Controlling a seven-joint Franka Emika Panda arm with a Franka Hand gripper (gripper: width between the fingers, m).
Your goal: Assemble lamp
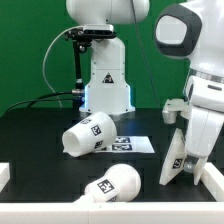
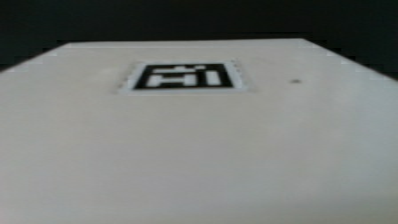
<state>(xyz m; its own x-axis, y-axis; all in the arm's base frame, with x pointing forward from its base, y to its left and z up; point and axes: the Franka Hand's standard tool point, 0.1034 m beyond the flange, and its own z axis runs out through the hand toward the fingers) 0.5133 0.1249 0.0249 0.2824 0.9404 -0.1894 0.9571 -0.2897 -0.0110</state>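
The lamp base (image 1: 173, 162), a flat white piece, stands tilted on its edge at the exterior view's right. My gripper (image 1: 193, 155) comes down right beside its upper part and seems shut on it; the fingertips are hidden. In the wrist view the base (image 2: 196, 140) fills the frame as a flat white face with one square tag, and no fingers show. The tapered shade (image 1: 87, 135) lies on its side in the middle of the black table. The rounded bulb (image 1: 112, 185) lies on its side near the front.
The marker board (image 1: 138, 144) lies flat behind the shade. The robot's white pedestal (image 1: 105, 80) stands at the back. A white rail (image 1: 10, 176) borders the table's front left, and a small white block (image 1: 172, 113) sits at the right.
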